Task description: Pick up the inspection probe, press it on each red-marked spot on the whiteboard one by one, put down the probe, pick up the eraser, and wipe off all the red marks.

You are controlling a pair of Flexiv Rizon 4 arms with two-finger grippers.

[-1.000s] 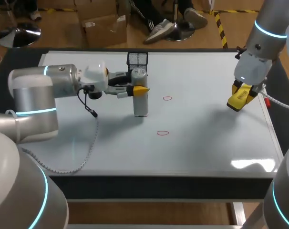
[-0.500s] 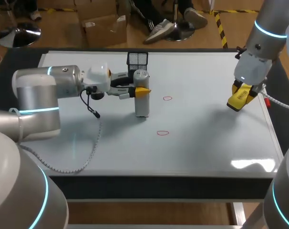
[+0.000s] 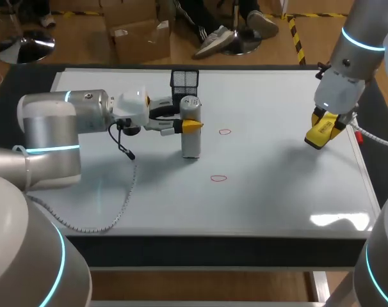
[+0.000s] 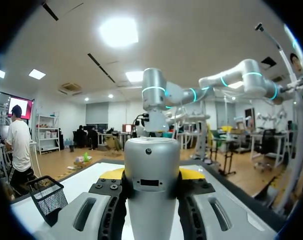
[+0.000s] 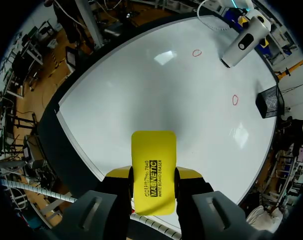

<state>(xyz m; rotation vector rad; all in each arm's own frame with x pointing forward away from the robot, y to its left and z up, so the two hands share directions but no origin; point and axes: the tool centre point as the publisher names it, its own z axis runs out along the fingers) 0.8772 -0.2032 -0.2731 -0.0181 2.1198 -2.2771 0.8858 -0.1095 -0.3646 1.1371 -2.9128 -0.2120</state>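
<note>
Two hands, each pinching one tool — one probe, one eraser.
The left hand point(image 3: 189, 125) grips the one grey inspection probe point(image 3: 191, 144) from both sides; the probe stands upright on the whiteboard point(image 3: 277, 185), near the single black mesh basket point(image 3: 184, 78). Two red marks point(image 3: 225, 132) point(image 3: 218, 178) lie beside the probe, apart from it. The right hand point(image 5: 151, 176) clamps the one yellow eraser point(image 5: 152, 150) above the whiteboard's right edge — well apart from both marks.
</note>
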